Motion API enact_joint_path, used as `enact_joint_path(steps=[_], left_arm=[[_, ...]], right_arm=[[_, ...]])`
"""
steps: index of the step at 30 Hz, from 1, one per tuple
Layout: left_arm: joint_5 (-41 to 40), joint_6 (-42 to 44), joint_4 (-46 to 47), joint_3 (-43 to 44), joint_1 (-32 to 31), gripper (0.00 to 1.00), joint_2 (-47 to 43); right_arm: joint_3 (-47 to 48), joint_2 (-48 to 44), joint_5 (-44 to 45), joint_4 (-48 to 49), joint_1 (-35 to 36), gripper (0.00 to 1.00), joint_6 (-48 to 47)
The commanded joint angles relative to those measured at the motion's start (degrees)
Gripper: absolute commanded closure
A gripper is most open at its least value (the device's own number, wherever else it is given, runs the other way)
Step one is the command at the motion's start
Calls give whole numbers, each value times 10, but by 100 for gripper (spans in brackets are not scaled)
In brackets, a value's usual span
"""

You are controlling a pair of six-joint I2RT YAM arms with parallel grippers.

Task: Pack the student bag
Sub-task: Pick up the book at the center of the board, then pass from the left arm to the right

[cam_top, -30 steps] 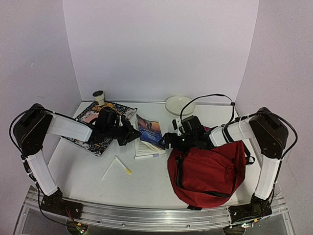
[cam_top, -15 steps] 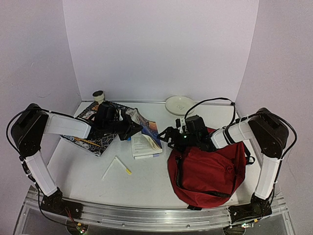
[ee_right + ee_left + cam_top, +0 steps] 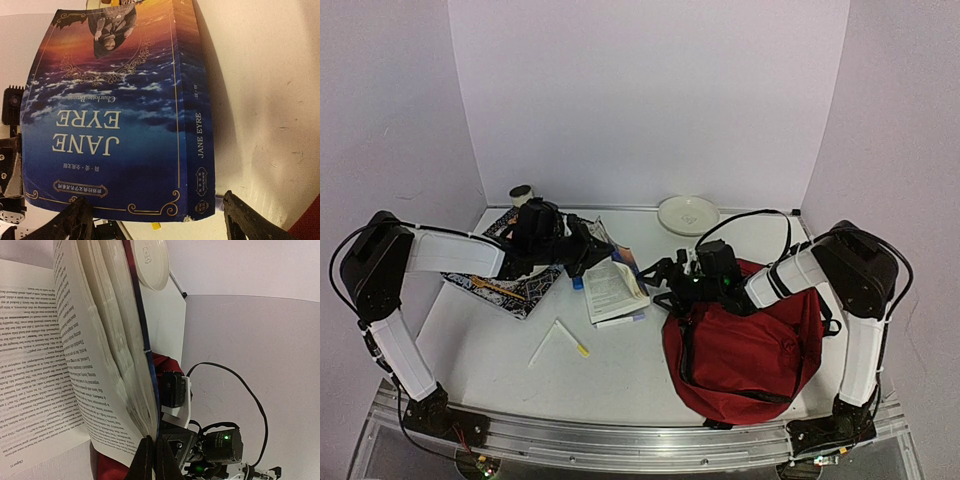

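Update: left tool (image 3: 151,460) (pinching the cover) now has the Jane Eyre paperback (image 3: 120,125) raised, tipped toward the student bag (image 3: 745,350); right tool (image 3: 160,222) spread, likely handover next.

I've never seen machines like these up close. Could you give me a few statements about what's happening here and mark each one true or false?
1. The left end effector is shut on the book. True.
2. The book's cover reads Moby Dick. False: it reads Jane Eyre.
3. The right end effector is open and holds nothing. True.
4. The book is inside the student bag. False: it is outside, held to the left of the student bag.
5. The white plate lies on the student bag. False: it lies on the table, behind the student bag.
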Motion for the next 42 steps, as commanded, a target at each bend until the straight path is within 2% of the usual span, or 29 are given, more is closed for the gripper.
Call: enact_joint_path(steps=[1, 6, 17, 25, 32, 42], left_arm=[[2, -15, 98, 44, 3, 100, -55], [-1, -15, 101, 39, 3, 100, -55], [-4, -14, 101, 29, 3, 100, -58], [-2, -16, 101, 33, 3, 100, -57], [1, -19, 101, 32, 3, 100, -58], [3, -21, 101, 31, 3, 100, -64]], right_arm=[[-5, 17, -34, 66, 0, 11, 36], [-19, -11, -22, 73, -1, 11, -26], [-60, -117, 56, -8, -1, 11, -326], [18, -137, 156, -102, 64, 8, -554], [81, -96, 254, -136, 101, 9, -634], [159, -21, 303, -190, 126, 22, -718]])
